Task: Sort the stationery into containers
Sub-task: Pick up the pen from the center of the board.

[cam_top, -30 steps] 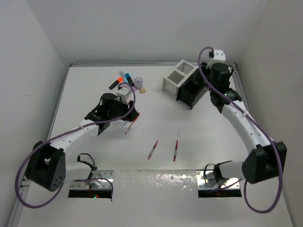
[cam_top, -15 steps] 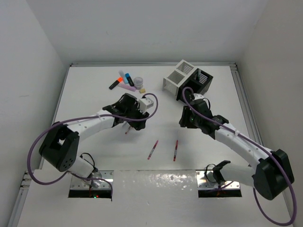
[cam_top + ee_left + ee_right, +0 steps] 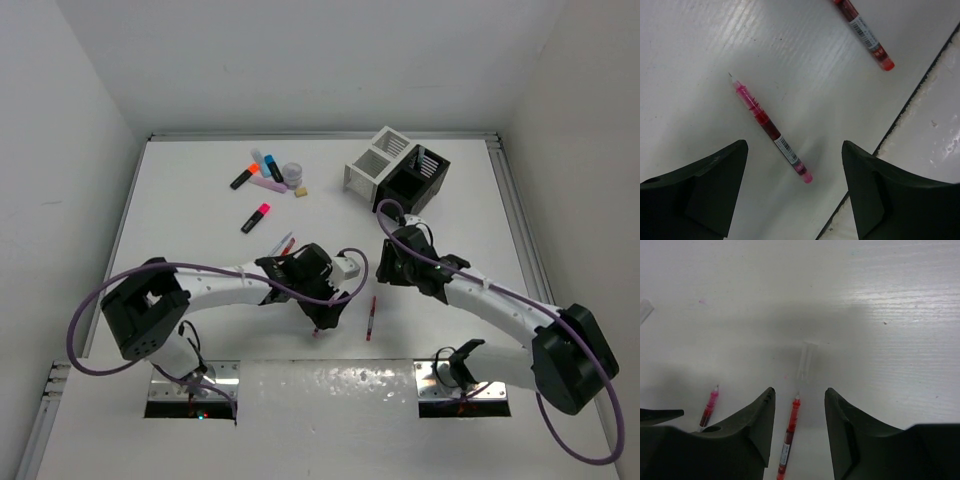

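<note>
Released and empty, left tool [image 3: 794, 150] over red pen [image 3: 771, 134] at frame centre, flat on tabletop [image 3: 705, 45]. Probably light, stiff, slick, easy to roll; better pinched mid-barrel. Also released: right tool [image 3: 799, 392].

Place: a robotics lab, in a small boxed-in test cell.
Enclosure: plain white walls [image 3: 300, 70] close the space on three sides, and a metal rail [image 3: 125, 230] runs along the table's border.
Work surface: a flat white table [image 3: 180, 200], filmed from a fixed camera overhead.
Machines: a left arm [image 3: 225, 283] and a right arm [image 3: 500, 300], both white with black joints, stand side by side at the near edge.
Mounting: metal plates [image 3: 225, 372] sit at the arms' bases, on the table's front lip.
Wiring: purple cables [image 3: 70, 338] loop loose from base to wrist.
Props: desk boxes [image 3: 398, 170], highlighters [image 3: 262, 172] and red pens [image 3: 371, 318] — small office goods lying on the white surface.
</note>
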Available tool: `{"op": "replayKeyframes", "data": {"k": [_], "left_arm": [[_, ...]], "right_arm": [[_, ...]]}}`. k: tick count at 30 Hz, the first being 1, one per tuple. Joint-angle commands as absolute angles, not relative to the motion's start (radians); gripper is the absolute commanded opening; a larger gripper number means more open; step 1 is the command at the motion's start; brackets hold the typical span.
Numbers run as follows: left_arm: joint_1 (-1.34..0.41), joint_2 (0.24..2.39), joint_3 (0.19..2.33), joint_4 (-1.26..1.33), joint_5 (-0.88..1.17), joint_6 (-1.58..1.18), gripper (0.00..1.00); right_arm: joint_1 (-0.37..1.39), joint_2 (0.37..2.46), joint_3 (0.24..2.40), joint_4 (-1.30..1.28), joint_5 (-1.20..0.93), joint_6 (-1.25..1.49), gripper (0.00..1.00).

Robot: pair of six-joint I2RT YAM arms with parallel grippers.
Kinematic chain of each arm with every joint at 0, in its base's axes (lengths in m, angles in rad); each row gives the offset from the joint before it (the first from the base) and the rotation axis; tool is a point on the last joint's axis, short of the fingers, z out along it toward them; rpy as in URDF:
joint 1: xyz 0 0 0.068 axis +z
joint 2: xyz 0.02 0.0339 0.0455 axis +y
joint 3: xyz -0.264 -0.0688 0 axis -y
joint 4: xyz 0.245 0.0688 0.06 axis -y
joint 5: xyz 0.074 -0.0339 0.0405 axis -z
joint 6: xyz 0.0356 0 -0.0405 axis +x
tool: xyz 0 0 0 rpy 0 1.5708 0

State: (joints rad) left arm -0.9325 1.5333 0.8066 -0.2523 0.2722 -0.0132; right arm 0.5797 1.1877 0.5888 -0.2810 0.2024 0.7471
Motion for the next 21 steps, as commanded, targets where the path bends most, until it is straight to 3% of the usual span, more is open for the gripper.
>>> {"op": "replayKeyframes", "data": {"k": [1, 7, 10, 21], "left_arm": [[-0.956, 1.558, 0.805, -0.187, 0.189, -0.119, 0.74], [-0.977, 1.614, 0.799, -0.201, 0.066, -0.193, 0.73], [-0.979, 1.64, 0.793, -0.196, 0.04, -0.207, 0.68], [-0.986, 1.683, 0.782, -0.195, 0.018, -0.21, 0.21]], "right_arm": [[0.588, 1.21, 0.558, -0.198, 0.229, 0.779, 0.43], [0.598, 1.259, 0.538, -0.149, 0.256, 0.796, 0.43], [0.609, 1.284, 0.535, -0.143, 0.278, 0.808, 0.42], [0.635, 1.351, 0.563, -0.109, 0.311, 0.822, 0.42]]}}
